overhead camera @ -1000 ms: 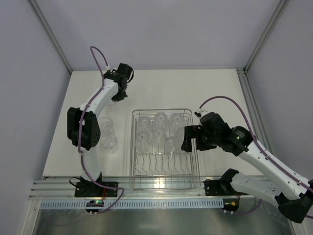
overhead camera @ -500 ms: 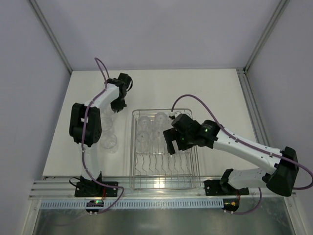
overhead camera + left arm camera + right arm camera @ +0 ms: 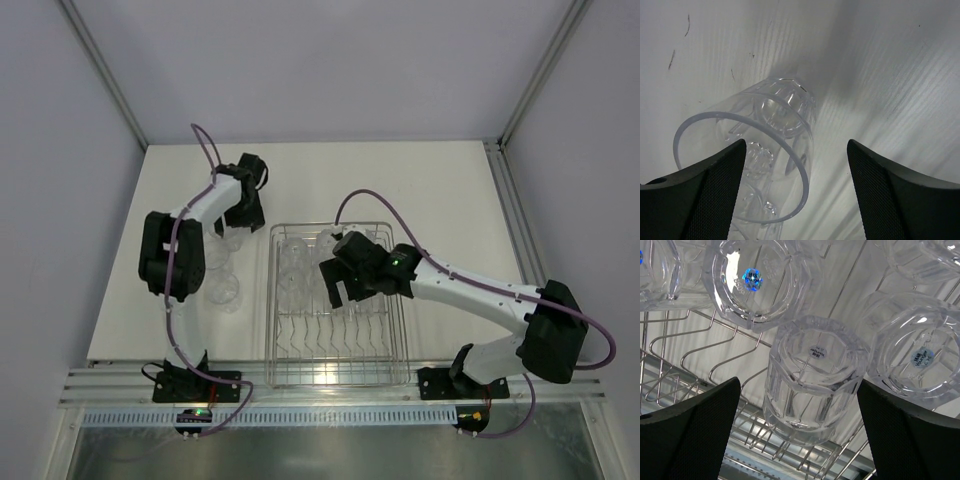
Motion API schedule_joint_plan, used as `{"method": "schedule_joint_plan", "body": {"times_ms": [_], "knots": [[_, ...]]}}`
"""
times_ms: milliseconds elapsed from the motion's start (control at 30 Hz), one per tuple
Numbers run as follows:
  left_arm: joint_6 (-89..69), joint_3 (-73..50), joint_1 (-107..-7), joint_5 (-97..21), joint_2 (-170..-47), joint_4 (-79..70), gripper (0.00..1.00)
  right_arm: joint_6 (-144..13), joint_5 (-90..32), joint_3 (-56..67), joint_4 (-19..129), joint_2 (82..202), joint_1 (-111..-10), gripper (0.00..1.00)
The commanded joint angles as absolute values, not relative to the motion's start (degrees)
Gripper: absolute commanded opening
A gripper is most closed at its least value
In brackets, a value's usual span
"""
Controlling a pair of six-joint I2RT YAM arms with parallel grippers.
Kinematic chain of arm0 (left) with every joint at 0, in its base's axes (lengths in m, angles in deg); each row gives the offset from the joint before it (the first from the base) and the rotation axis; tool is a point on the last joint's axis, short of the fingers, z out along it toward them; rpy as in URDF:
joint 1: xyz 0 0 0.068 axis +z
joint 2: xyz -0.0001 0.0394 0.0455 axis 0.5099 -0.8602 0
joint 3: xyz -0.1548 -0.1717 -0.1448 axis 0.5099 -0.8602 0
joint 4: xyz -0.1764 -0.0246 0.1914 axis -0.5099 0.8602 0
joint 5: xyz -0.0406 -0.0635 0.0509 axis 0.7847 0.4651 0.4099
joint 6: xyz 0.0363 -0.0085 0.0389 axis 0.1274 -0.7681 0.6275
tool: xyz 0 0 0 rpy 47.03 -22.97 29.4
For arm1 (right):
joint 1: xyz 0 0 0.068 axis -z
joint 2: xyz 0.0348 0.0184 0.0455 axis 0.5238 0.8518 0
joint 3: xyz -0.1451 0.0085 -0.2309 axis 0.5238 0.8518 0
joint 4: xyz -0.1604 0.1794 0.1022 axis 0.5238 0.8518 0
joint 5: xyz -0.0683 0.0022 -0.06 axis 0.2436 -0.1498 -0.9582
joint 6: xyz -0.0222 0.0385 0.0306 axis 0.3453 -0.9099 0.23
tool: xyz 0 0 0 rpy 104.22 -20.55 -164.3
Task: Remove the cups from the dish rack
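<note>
**Right arm.** The right gripper [image 3: 799, 410] was spread wide, its jaws standing on either side of an inverted cup [image 3: 815, 370] without visibly touching it. This cup rested base-up on the wires of the dish rack [image 3: 670, 355], with a small round label on its base. Two neighbouring cups [image 3: 752, 277], also base-up, lay just beside it, one to its upper left and one to its right in the wrist view. From above, the gripper hung over the rear half of the rack, where the cups were grouped; the curved prongs occupied the near half.

**Left arm.** The left gripper [image 3: 796, 165] was likewise parted and gripped nothing. A clear cup [image 3: 785, 107] stood rim-up on the white table [image 3: 890, 60] between the fingers, nearer one of them. From above, further unloaded cups [image 3: 225, 290] stood on the table just left of the rack.
</note>
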State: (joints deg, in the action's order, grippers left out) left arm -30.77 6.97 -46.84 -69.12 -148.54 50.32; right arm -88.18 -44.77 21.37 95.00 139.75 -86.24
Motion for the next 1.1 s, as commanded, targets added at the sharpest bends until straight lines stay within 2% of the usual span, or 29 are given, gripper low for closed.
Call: {"method": "schedule_joint_plan", "body": {"times_ms": [0,233,333,367,433,467,567,700,900,1033,1067], "knots": [[-31.63,7.09,-46.56,-68.41,-142.87,50.76,0.82,-89.12,-47.61,22.73,89.87,141.49,-86.69,1.0],[-34.09,6.39,-46.56,-65.78,-132.06,53.49,0.87,-92.19,-50.16,26.69,86.62,144.65,-87.66,1.0],[-34.97,5.34,-46.56,-63.85,-127.05,54.19,0.89,-93.16,-50.87,27.39,86.09,144.75,-88.19,0.89],[-35.23,4.64,-46.65,-63.15,-124.6,54.28,0.89,-93.68,-51.13,27.48,86.17,144.66,-88.45,0.79],[-35.58,3.76,-46.74,-62.88,-122.04,54.63,0.9,-94.13,-51.74,27.31,86.7,143.52,-89.06,0.66],[-35.76,3.4,-46.83,-62.79,-120.9,54.98,0.9,-94.56,-52.1,27.22,87.05,142.91,-89.33,0.46],[-35.93,2.35,-47.35,-62.0,-116.76,55.95,0.91,-95.62,-52.98,26.43,89.25,139.57,-90.29,0.2],[-36.46,2.26,-48.58,-60.42,-112.1,57.44,0.93,-97.2,-54.73,24.06,94.86,134.3,-91.52,0.05],[-39.45,0.42,-49.81,-58.05,-103.76,56.22,0.96,-98.87,-56.58,19.4,99.26,124.45,-91.71,0.04],[-43.05,-4.32,-49.9,-48.84,-97.61,48.43,0.98,-101.5,-56.41,18.25,96.73,118.13,-91.79,0.04],[-44.53,-7.12,-49.9,-42.2,-95.07,46.57,0.98,-104.56,-56.67,18.95,95.85,116.9,-91.79,0.04]]}}
